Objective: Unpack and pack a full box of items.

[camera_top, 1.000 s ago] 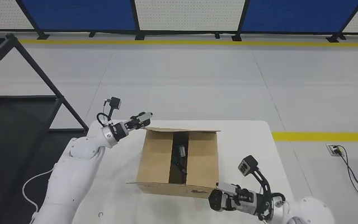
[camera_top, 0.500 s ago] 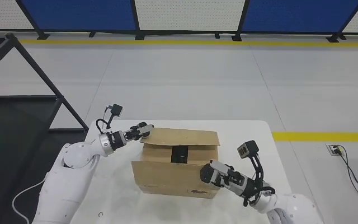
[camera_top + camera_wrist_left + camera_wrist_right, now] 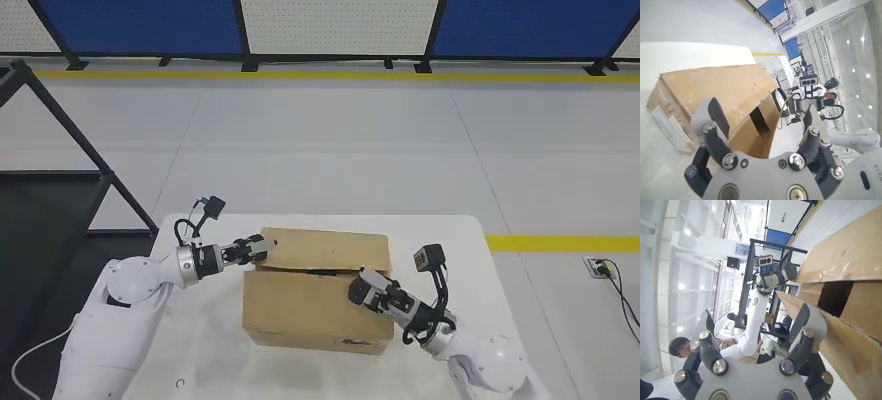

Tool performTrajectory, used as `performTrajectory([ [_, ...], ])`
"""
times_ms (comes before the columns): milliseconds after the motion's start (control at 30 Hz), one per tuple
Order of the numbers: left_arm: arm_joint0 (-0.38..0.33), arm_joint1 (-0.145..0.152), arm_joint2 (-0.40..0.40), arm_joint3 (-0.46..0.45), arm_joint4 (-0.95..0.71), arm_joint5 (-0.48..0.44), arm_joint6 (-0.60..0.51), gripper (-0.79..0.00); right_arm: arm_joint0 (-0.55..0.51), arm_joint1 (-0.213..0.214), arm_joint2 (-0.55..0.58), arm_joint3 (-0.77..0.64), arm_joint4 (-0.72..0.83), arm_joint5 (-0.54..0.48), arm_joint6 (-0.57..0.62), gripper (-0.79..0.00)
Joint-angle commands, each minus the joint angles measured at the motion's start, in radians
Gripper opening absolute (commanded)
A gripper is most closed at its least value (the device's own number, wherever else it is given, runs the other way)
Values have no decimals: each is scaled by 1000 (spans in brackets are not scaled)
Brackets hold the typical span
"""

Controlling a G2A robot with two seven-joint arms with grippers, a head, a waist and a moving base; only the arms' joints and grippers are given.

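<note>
Now I am folding the box (image 3: 300, 310) flaps (image 3: 325, 248) nearly shut on the bench (image 3: 440, 240), left jaws and right jaws both spread, empty, against flaps gaping a second ago, so packing is, I judge, finishing.

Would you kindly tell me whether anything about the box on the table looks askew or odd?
Yes: the top flaps of the cardboard box are not flush. The far flap and near flap meet at an angle, leaving a dark gap between them. The left claw and right claw, both open, are at the flaps.
</note>
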Motion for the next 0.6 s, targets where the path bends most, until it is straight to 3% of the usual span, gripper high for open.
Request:
performTrajectory([
  [0, 0, 2, -1, -2, -1, 6, -3, 0, 12, -3, -5, 20, -15, -14, -28, 0],
  [367, 3, 14, -9, -15, -11, 27, 3, 0, 53, -10, -21, 74, -139, 79, -152, 0],
  [567, 5, 18, -8, -20, -21, 32, 8, 0, 62, -15, -16, 76, -90, 137, -170, 0],
])
